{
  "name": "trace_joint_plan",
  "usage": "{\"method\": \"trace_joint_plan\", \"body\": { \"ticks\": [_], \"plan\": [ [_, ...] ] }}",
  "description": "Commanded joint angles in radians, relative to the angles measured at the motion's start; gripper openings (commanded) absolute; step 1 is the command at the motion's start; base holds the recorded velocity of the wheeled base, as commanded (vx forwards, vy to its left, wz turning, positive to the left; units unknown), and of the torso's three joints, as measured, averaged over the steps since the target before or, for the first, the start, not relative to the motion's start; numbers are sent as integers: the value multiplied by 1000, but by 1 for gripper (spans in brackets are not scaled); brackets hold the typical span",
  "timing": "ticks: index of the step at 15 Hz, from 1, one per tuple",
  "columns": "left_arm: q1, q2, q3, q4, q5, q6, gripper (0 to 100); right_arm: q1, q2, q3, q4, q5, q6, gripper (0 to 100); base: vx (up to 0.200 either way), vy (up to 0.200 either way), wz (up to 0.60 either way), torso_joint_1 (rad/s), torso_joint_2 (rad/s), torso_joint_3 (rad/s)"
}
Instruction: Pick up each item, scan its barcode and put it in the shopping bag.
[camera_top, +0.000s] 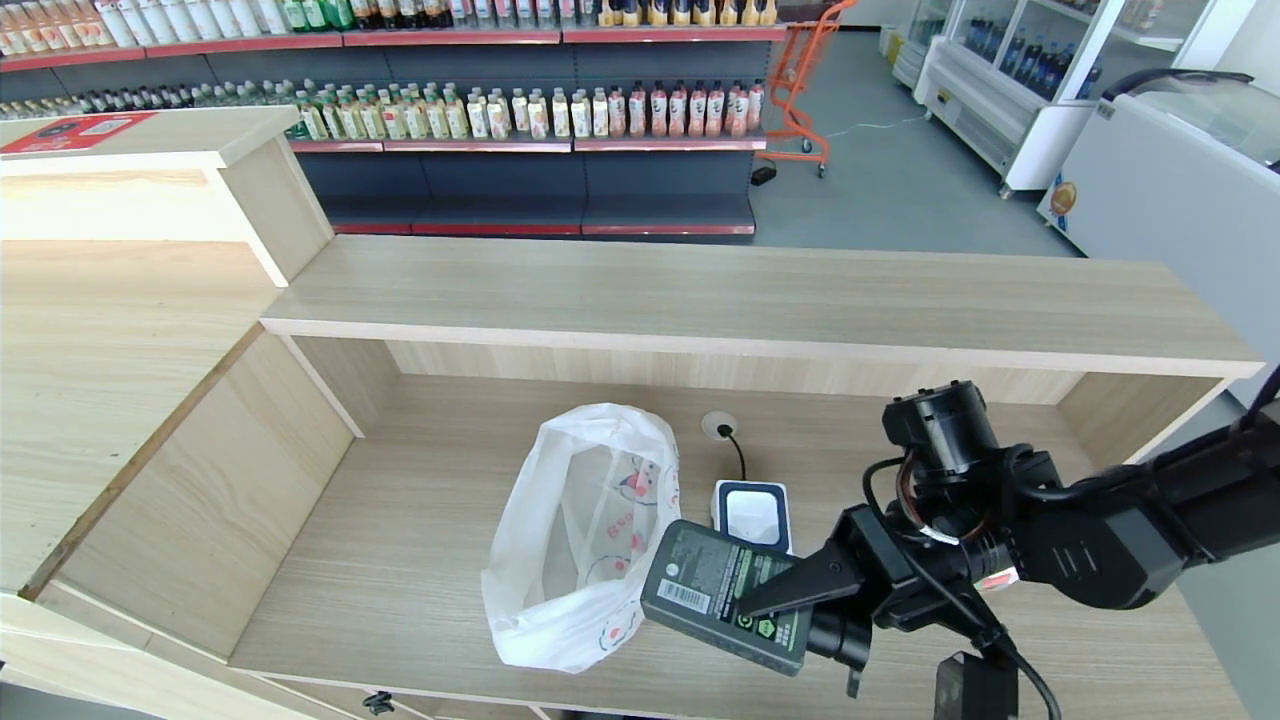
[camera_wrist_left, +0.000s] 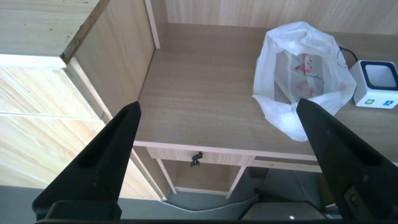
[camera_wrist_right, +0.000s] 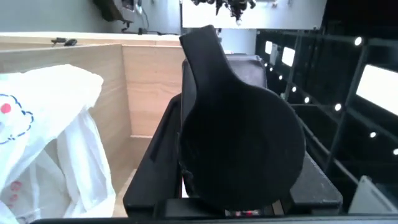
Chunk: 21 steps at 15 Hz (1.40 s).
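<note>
My right gripper is shut on a dark green box with a white barcode label, held tilted well above the counter's front. The box hangs beside the open mouth of the white shopping bag and in front of the white barcode scanner. In the right wrist view a dark finger looms close, with the bag beside it. My left gripper is open and holds nothing, high in front of the counter's left part, with the bag and scanner farther off.
The work surface is a recessed wooden counter with a raised ledge behind and a side wall on the left. A cable runs from the scanner to a grommet. A drawer handle sits under the front edge.
</note>
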Motion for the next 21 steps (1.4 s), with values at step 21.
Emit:
{"method": "trace_joint_plan", "body": {
  "ticks": [21],
  "plan": [
    [0,0,0,0,0,0,100,-229,-23,68,-204,-750,2761,0,0,0,0,0,0,0]
  ]
}}
